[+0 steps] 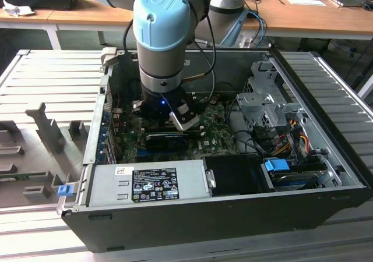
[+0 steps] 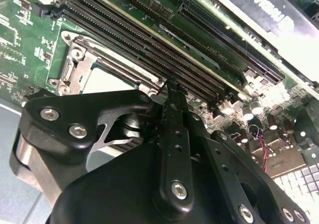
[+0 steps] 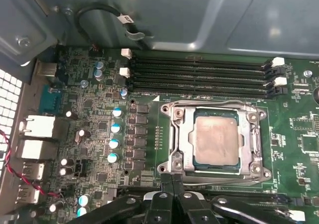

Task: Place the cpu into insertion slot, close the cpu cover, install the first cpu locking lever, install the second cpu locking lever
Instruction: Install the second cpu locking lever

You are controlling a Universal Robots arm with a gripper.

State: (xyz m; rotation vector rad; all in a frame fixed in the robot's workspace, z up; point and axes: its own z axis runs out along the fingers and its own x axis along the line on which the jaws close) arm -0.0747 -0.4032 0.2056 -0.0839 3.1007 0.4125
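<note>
In the first wrist view, the small square cpu with its pale grey-beige metal face [image 3: 216, 139] sat flat inside the square dark insertion slot with a metal rim [image 3: 177, 157], and the thin silver-grey metal cpu cover frame [image 3: 250, 144] lay closed around it, the chip face showing through the middle opening. The green circuit board [image 3: 294, 134] surrounded the socket, with the long black memory connectors [image 3: 199, 74] at twelve o'clock from it and a column of small blue-topped capacitors [image 3: 114, 134] at nine o'clock. The black two-finger gripper [image 3: 172, 184] hung at six o'clock from the socket, its jaws drawn together with the tips touching at the socket's edge, holding nothing visible. In the exterior view, the grey and pale blue robot arm [image 1: 160, 35] reached down into the open black computer case [image 1: 192, 215].
</note>
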